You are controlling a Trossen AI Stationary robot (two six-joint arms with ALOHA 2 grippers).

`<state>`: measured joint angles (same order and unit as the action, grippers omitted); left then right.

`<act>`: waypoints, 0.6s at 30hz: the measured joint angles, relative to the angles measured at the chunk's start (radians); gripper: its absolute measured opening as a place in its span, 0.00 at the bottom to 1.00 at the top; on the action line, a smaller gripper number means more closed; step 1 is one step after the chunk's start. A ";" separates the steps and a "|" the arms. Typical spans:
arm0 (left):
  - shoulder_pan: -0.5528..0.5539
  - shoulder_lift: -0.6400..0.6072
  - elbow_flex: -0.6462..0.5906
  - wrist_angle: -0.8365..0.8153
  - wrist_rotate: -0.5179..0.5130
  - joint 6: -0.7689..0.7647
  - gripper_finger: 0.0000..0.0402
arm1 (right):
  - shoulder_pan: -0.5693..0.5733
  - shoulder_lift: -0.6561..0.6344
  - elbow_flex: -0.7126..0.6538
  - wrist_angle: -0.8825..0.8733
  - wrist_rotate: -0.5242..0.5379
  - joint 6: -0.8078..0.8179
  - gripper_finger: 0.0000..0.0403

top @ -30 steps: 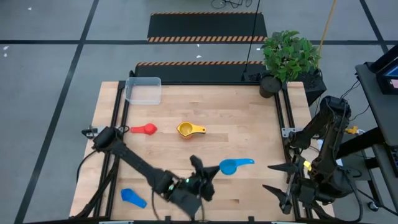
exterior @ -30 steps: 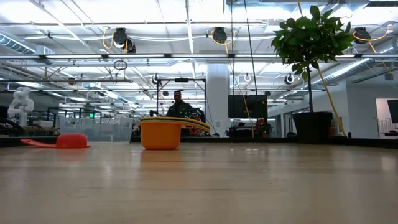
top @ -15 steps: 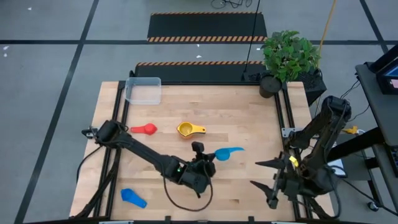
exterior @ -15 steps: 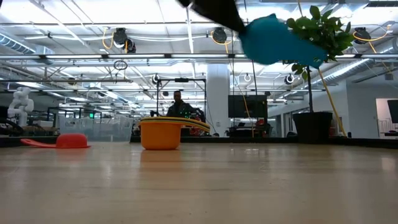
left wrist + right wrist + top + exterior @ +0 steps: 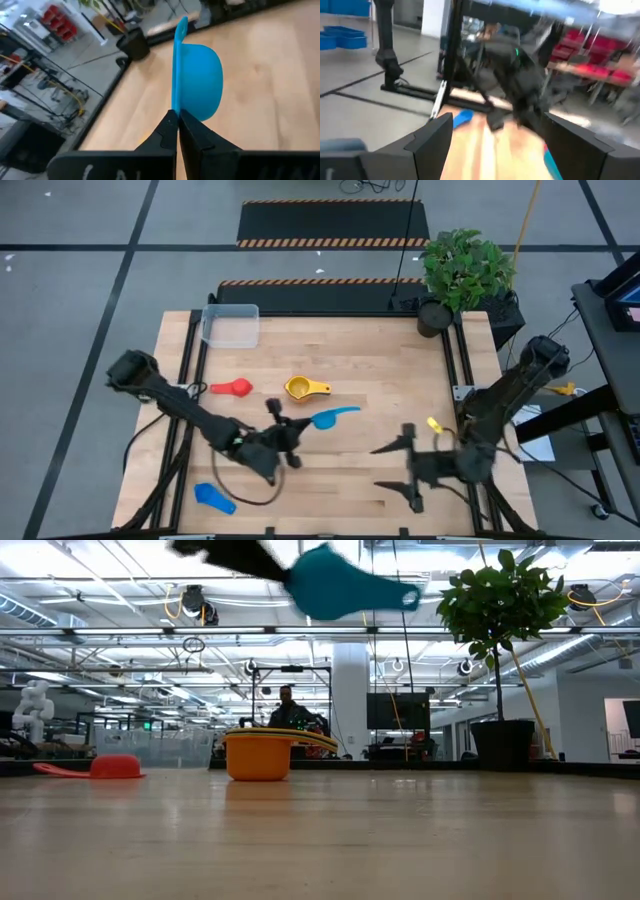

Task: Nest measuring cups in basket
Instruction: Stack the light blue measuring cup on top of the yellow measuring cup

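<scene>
High view: the left gripper [image 5: 293,427] is seen above the middle of the wooden table [image 5: 400,360], clenched on the rim of a light blue plastic measuring cup [image 5: 326,419], whose handle points right. A yellow plastic measuring cup [image 5: 300,388] lies just beyond it on the far side, and a red plastic measuring cup [image 5: 238,387] lies to the left of that. A second light blue measuring cup [image 5: 212,497] is seen at the near left edge. The clear rectangular plastic basket [image 5: 231,325] stands at the far left corner, well apart from all cups. The right gripper [image 5: 400,472] is held over the near right of the table, fingers spread and released.

Low view: the held cup [image 5: 335,584] is shown raised clear of the table; the yellow cup [image 5: 258,754] and red cup [image 5: 112,766] rest on it.

Left wrist view: the fingertips [image 5: 172,127] are closed on the blue cup's [image 5: 200,82] rim.

Right wrist view: the spread fingers [image 5: 432,137] are seen with nothing between them.
</scene>
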<state>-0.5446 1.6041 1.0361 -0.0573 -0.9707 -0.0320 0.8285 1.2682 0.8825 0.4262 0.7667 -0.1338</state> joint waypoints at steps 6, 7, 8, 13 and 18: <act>-0.078 -0.102 -0.134 0.119 -0.064 0.038 0.01 | -0.127 0.012 -0.001 -0.155 -0.031 0.108 0.73; -0.087 -0.107 -0.138 0.128 -0.075 0.038 0.01 | -0.137 0.011 -0.001 -0.169 -0.023 0.113 0.73; -0.096 -0.109 -0.141 0.127 -0.082 0.038 0.01 | -0.144 0.011 -0.001 -0.181 -0.006 0.115 0.73; -0.127 -0.107 -0.143 0.197 -0.105 0.110 0.01 | -0.169 0.018 0.000 -0.218 0.044 0.115 0.73; -0.138 -0.107 -0.143 0.277 -0.097 0.163 0.01 | -0.177 0.028 0.000 -0.226 0.044 0.094 0.73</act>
<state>-0.6824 1.4967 0.8936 0.2199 -1.0672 0.1314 0.6518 1.2961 0.8822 0.2005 0.8108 -0.0402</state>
